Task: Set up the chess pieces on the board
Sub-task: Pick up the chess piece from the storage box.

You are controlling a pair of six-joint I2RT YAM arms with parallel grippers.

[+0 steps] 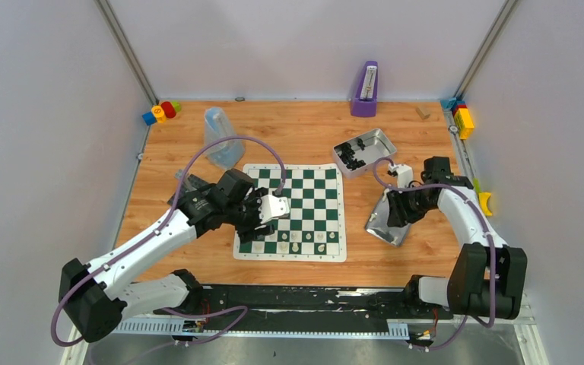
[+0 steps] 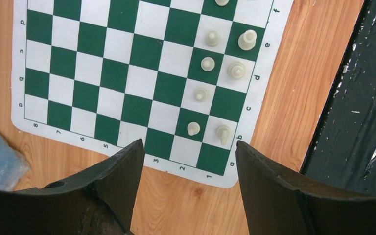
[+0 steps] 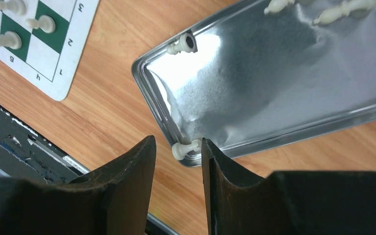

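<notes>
The green-and-white board [image 1: 304,199] lies mid-table. Several cream chess pieces [image 2: 201,93] stand in its two near rows. My left gripper [image 2: 190,144] hangs open over the board's near-left corner [image 1: 261,226], nothing between its fingers; a pawn [image 2: 193,128] and a taller piece [image 2: 223,133] stand just beyond the fingertips. My right gripper [image 3: 176,142] is open over the near corner of a tilted silver tray [image 3: 284,73]. A white pawn [image 3: 186,148] lies on its side there, close against the right finger; the left finger is apart. More pieces [image 3: 181,44] lie in the tray.
A second metal tin [image 1: 363,150] with black pieces sits behind the board's right corner. A purple metronome [image 1: 365,90], a blue plastic bag [image 1: 220,137] and coloured blocks [image 1: 161,112] line the back. A black rail [image 2: 357,98] runs along the near table edge.
</notes>
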